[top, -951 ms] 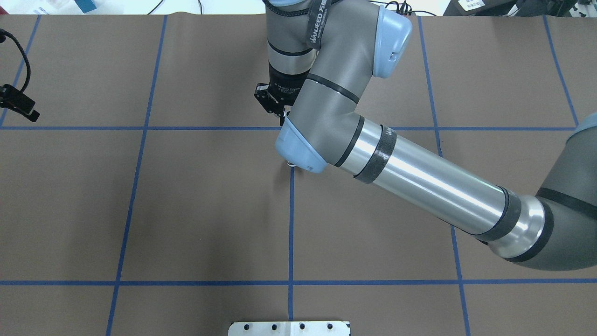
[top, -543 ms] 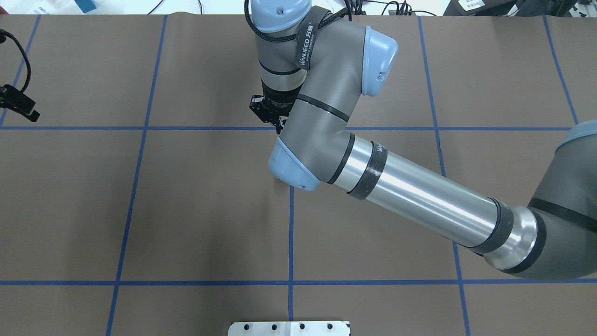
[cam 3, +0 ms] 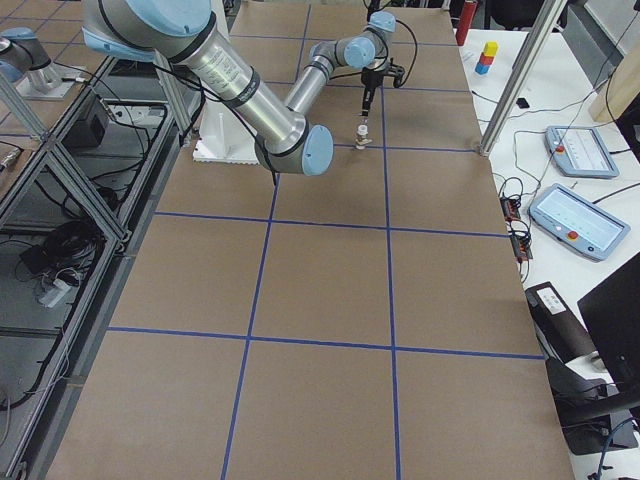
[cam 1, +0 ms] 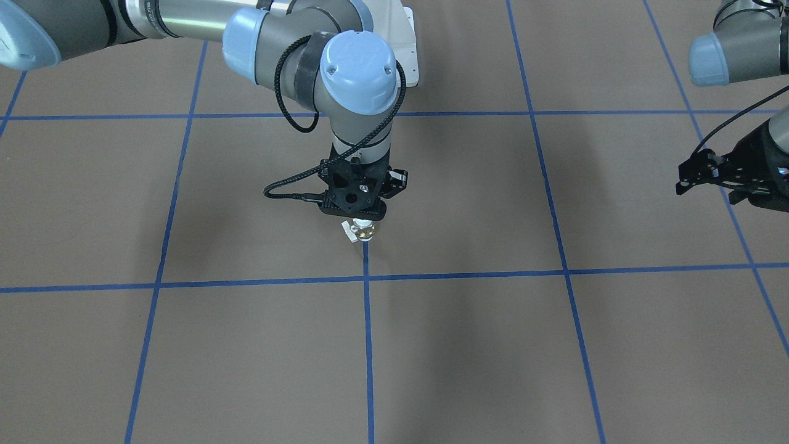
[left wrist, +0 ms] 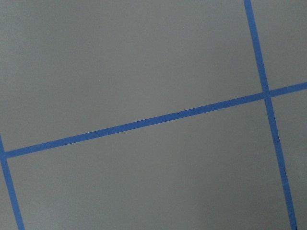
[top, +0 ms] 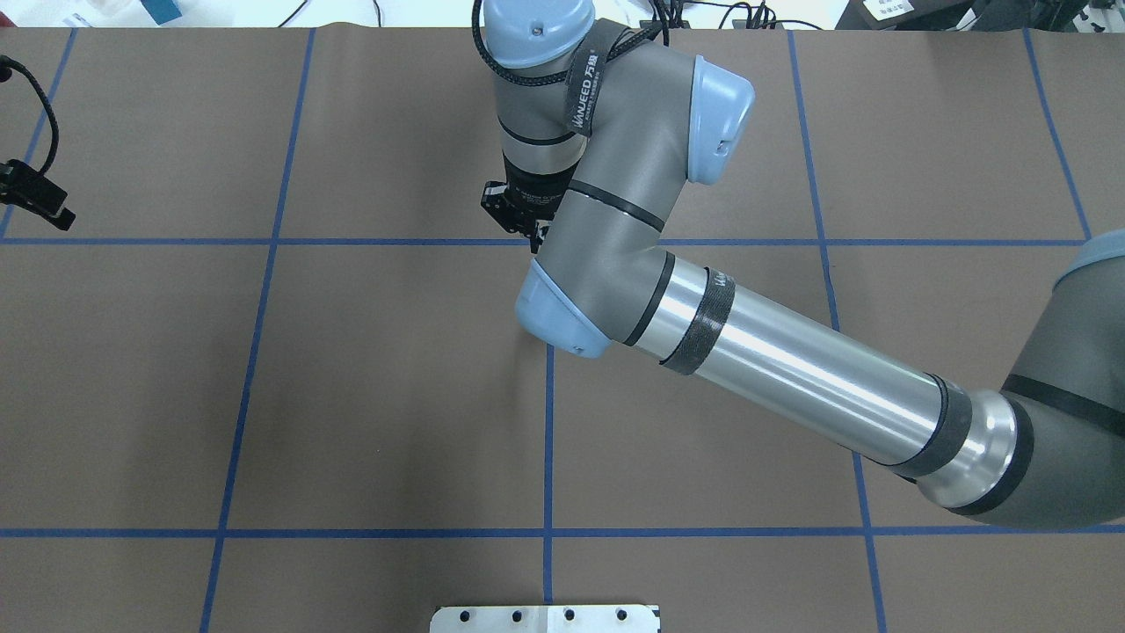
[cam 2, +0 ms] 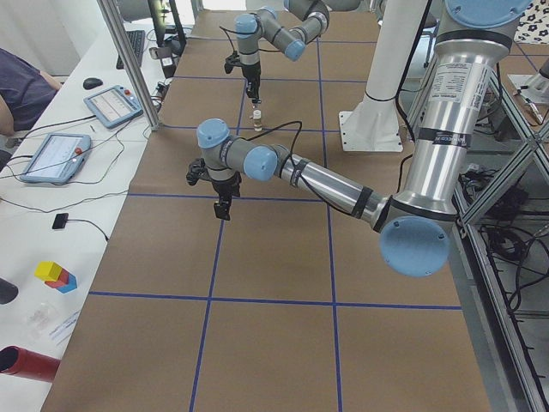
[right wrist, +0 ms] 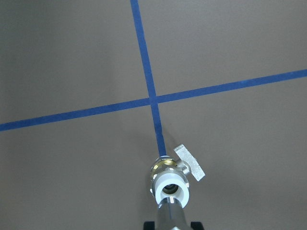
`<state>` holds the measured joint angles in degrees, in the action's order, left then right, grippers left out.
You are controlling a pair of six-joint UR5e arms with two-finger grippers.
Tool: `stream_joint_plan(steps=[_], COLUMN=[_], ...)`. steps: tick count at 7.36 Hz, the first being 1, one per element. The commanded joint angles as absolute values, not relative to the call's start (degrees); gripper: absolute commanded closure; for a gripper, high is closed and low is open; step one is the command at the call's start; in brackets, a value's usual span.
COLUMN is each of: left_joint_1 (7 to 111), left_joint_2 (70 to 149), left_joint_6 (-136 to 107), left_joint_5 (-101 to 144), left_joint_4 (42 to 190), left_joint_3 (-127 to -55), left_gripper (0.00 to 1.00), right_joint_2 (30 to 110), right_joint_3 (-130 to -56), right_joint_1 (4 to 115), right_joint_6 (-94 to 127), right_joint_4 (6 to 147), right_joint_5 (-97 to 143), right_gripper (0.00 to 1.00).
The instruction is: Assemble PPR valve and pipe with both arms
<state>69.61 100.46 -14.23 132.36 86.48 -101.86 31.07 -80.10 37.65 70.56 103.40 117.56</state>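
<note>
The PPR valve (right wrist: pixel 169 184) stands upright on the brown mat near a blue tape crossing, its white end up and its pale handle (right wrist: pixel 190 162) out to one side. It also shows in the front-facing view (cam 1: pixel 362 230). The silver pipe (right wrist: pixel 171 214) points straight down into the valve's white end. My right gripper (cam 1: pixel 363 217) is directly above the valve and looks shut on the pipe; its fingers barely show. My left gripper (cam 1: pixel 696 176) hangs empty far to the side, at the overhead view's left edge (top: pixel 39 198). It is wide open.
The right arm's elbow (top: pixel 558 312) hides the valve in the overhead view. A white base plate (top: pixel 545 618) sits at the mat's near edge. An operator's desk with tablets (cam 2: pixel 111 105) runs along the far side of the table.
The right arm's wrist and elbow shifted left and toward the robot, then back a little to the right. The valve's top, visible beside the elbow a second ago, is now covered.
</note>
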Motion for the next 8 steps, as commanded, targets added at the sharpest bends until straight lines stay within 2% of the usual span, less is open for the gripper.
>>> stream_joint_plan(steps=[1,8], left_joint_1=[69.6,69.6], left_joint_2=[100.5,100.5], left_joint_6=[-14.2,-14.2], left_joint_5=[132.4,132.4], left_joint_4=[86.5,86.5], left_joint_3=[-101.8,-101.8], left_gripper=[0.00,0.00], right_joint_2=[31.1,31.7], right_joint_3=[-78.0,-78.0], right_joint_1=[37.7,37.2], right_joint_6=[70.6,70.6], right_joint_4=[101.3,101.3], right_joint_5=[117.9,118.2], right_gripper=[1.00,1.00])
